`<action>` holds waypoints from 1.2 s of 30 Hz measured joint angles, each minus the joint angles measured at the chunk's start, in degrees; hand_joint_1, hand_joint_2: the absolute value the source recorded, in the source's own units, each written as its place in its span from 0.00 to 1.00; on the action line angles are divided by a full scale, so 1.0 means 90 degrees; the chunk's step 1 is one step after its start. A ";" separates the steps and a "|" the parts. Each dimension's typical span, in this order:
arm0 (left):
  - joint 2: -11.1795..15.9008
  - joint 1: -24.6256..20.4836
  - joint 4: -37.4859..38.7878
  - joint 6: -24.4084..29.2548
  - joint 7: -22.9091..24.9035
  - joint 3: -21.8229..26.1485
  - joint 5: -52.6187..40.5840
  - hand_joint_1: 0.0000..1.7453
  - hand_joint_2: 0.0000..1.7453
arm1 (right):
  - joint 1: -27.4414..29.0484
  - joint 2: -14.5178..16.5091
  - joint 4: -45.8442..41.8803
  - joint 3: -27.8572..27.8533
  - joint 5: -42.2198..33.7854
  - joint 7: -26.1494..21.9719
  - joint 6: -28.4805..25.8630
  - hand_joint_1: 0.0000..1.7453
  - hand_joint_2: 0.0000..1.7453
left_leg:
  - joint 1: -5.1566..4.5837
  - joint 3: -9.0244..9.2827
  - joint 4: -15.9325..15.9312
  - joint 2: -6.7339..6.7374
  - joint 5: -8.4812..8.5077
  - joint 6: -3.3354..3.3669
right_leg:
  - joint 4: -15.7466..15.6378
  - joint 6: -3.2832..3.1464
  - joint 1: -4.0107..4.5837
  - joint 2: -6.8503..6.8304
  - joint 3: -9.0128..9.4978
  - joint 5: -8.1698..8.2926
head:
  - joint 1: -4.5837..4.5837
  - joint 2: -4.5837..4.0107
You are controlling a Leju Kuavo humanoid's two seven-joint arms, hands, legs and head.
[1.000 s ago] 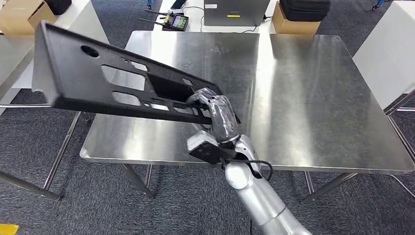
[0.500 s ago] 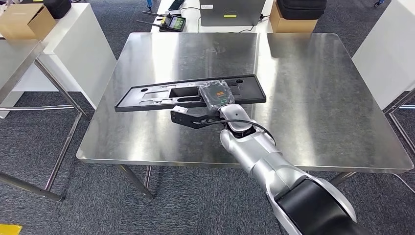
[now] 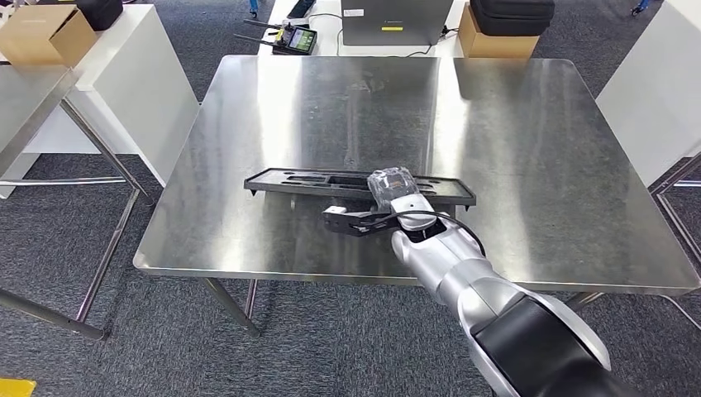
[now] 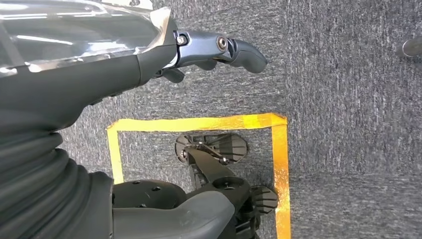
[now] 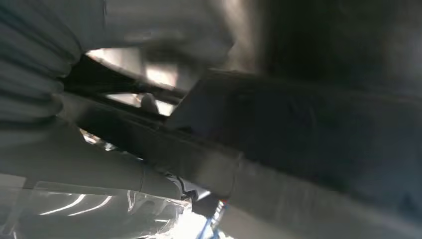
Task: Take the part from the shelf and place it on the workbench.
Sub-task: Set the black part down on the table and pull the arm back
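The right hand (image 3: 395, 187) is letting go of the long black part (image 3: 314, 181), right of its middle, the part lying low across the steel workbench (image 3: 529, 149) (whether it fully rests there is hard to tell). The right wrist view is blurred and dark, fingers hidden. The left hand (image 4: 219, 47) hangs over grey carpet (image 4: 348, 74), fingers loosely extended, holding nothing.

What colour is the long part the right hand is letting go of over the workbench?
Black. The part at the right hand shows best in the head view, against the steel workbench.
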 joint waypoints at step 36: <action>0.0013 0.0005 0.0000 0.0033 0.0106 0.0034 0.0010 0.00 0.00 | -0.0027 -0.0090 0.0138 -0.0131 -0.0161 -0.0047 -0.0107 0.00 0.00 | 0.0001 0.0009 0.0000 0.0007 -0.0001 0.0000 | -0.0001 0.0000 -0.0001 0.0002 0.0007 0.0000 | -0.0002 0.0000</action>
